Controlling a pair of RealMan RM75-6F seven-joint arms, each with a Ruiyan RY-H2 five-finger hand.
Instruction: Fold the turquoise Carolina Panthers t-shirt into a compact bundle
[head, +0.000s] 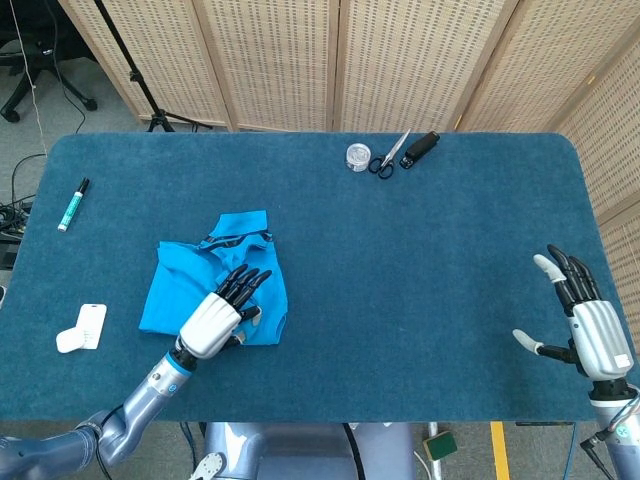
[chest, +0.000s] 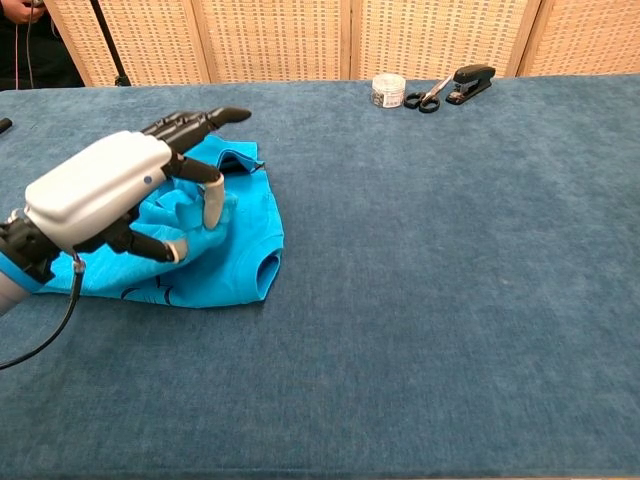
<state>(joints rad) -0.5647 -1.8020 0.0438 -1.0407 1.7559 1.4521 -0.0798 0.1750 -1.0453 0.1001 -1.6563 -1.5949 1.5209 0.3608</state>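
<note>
The turquoise t-shirt lies partly folded near the front left corner of the counter, collar toward the right. The left hand sits over the shirt's front right portion; in the chest view a flap of cloth appears pinched between thumb and a finger, other fingers extended, so it is judged to be holding fabric. The right hand hovers at the front right corner, fingers spread, holding nothing, well apart from the shirt. Step in hand, as judged: laying the carried flap across the body. To do it well, the flap should be set down flat with its edge aligned to the shirt's right side, then released and smoothed outward so no ridge is trapped. Risk: bunching under the palm. Containers: one small clear round tub near the far edge, beside scissors and a stapler; its contents cannot be made out.
</note>
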